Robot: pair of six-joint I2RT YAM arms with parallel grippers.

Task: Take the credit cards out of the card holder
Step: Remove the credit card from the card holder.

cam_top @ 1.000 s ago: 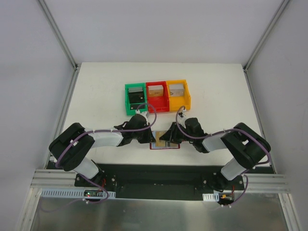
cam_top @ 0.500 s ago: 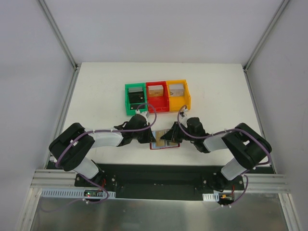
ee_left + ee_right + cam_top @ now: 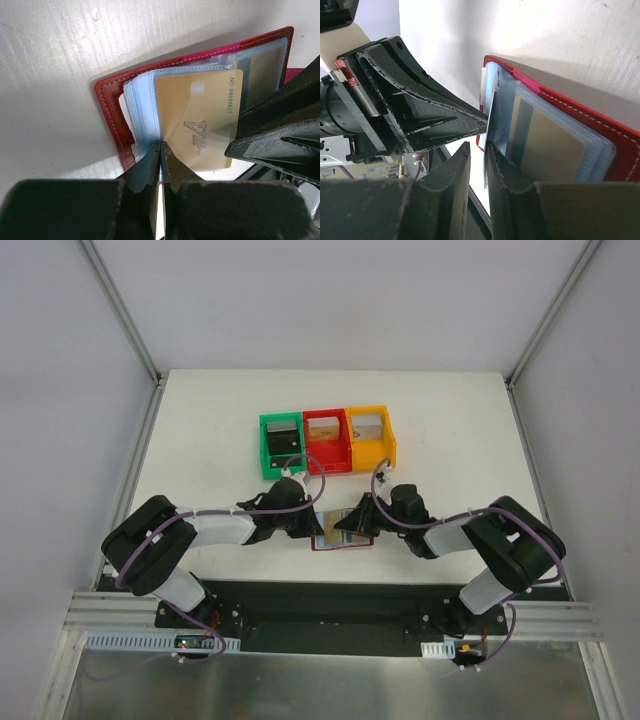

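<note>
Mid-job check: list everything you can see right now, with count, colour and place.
table: one, white, under everything.
bins: three, green, red, orange, side by side at the far middle.
card holder: one, dark red, open, between the two arms.
sleeves: several, clear bluish, inside the card holder.
cards: at least two, gold "VIP" and tan, in sleeves.
arms: two, black and white, left, right.
left fingers: black, shut on a sleeve edge.
right fingers: black, close together at a sleeve edge; grip unclear.
</note>
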